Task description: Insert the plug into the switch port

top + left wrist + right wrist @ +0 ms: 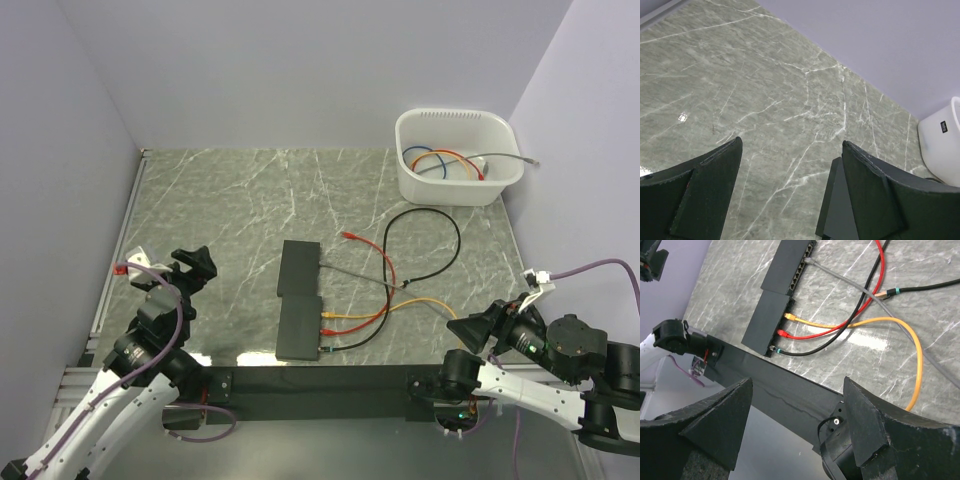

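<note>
both arms sit at the near edge of the marble-pattern table. the left gripper hangs over the table's left side with its jaws spread wide and nothing between them; its wrist view shows only bare tabletop in the gap, with a corner of a switch at the lower right. the right gripper is raised at the near right, equally wide open and empty, and its camera looks across at the switch ports. 2 black switches lie end to end in the middle of the table, the far switch and the near switch, with their ports facing right. the loose red plug lies on the table just right of the far switch's far end, unplugged and well apart from both grippers. its red cable curves back to a port in the near switch. an orange cable and a black cable are plugged into the near switch as well, and a grey cable is plugged into the far switch. a white bin holding more cables stands at the far right corner.
</note>
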Robot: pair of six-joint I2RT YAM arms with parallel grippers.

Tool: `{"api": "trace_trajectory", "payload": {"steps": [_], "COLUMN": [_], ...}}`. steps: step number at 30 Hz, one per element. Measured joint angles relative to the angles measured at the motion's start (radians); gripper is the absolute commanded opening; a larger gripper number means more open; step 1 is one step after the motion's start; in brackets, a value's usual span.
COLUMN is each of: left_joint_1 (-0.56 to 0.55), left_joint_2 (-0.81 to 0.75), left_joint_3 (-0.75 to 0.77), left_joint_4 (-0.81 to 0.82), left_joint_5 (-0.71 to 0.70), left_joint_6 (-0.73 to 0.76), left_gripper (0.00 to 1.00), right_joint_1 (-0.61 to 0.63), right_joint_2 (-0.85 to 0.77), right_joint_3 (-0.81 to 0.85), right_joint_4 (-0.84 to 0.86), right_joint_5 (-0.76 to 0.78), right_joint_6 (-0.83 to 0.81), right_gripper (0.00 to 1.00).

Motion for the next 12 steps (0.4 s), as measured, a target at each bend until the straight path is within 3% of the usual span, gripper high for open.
{"api": "trace_trajectory", "payload": {"steps": [12], "left_joint_1": [-0.002], "left_joint_2": [-0.005], "left_joint_3": [0.000], "left_joint_4": [0.000], "left_joint_5": [0.000], "left_joint_6": [-0.003], "left_gripper": [0.87], "right_joint_1": [0.000], "right_joint_2": [0.000], "right_joint_3": [0.000], "right_joint_4": [0.000], "right_joint_5": [0.011], "right_joint_6": [0.011], "right_gripper": [0.76]}}
